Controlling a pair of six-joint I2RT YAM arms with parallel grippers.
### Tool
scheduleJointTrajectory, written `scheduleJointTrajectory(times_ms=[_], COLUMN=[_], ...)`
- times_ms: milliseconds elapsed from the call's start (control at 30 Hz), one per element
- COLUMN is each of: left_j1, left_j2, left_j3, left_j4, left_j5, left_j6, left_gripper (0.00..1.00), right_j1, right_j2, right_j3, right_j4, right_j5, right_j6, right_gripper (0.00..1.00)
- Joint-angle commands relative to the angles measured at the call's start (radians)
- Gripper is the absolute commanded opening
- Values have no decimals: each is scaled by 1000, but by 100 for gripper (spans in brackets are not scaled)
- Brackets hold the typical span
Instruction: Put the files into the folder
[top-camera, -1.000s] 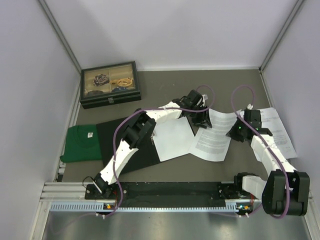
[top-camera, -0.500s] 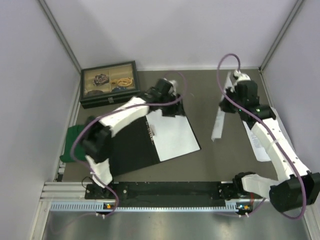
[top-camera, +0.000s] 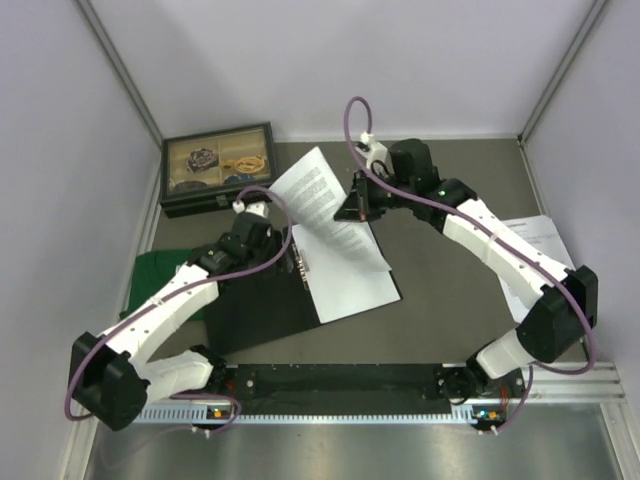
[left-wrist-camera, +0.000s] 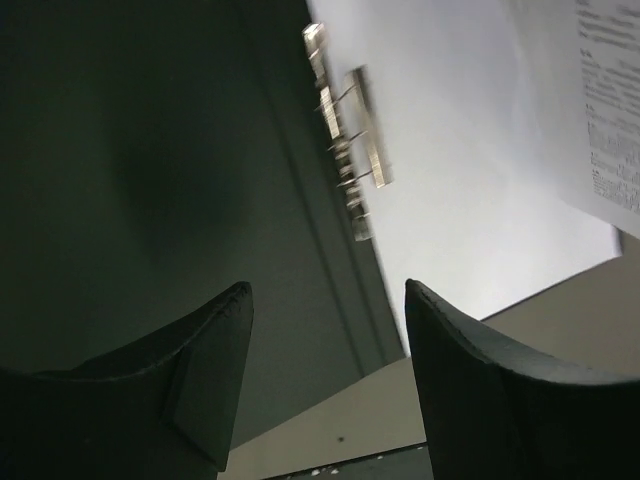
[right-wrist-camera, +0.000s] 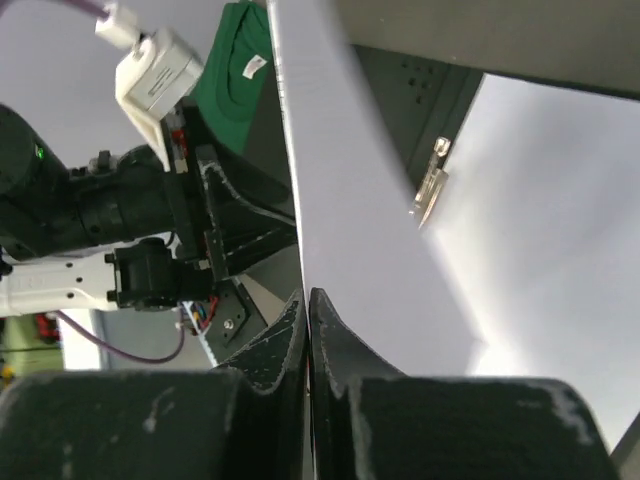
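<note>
The folder (top-camera: 255, 300) lies open on the table, black inside up, with a metal clip (left-wrist-camera: 350, 150) at its spine and a white sheet (top-camera: 350, 280) on its right half. My right gripper (top-camera: 355, 205) is shut on the edge of a printed sheet (top-camera: 320, 195) and holds it tilted above the folder's far part. In the right wrist view the fingers (right-wrist-camera: 308, 295) pinch that sheet (right-wrist-camera: 340, 200). My left gripper (top-camera: 262, 235) hovers open and empty over the folder's black half (left-wrist-camera: 150, 150). More printed files (top-camera: 540, 235) lie at the right.
A black glass-lidded box (top-camera: 220, 165) stands at the back left. A green cloth (top-camera: 150, 275) lies left of the folder, partly under it. Grey walls close in the left, back and right sides. The arms' base rail (top-camera: 340, 380) runs along the near edge.
My right gripper has carried the printed sheet leftward, from the right side to over the folder. My left arm has moved left from the folder's right edge to above its black half.
</note>
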Motion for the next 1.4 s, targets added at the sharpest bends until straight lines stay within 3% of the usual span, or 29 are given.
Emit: scheduleJointTrajectory(times_ms=[0, 167, 533, 1367], left_j1=[11, 17, 48, 74], left_j2=[-41, 25, 119, 160], left_j3=[-47, -33, -16, -3], left_j4=[-3, 33, 69, 86], left_j5=[-55, -41, -1, 45], left_j6=[-26, -18, -15, -4], left_gripper=[67, 67, 66, 66], right_j1=[-168, -259, -268, -247], right_j2=[31, 126, 341, 372], right_j3=[-117, -173, -160, -217], right_j4=[135, 112, 145, 276], right_j5=[-222, -274, -237, -213], right_j6=[113, 48, -40, 86], right_gripper=[0, 0, 0, 0])
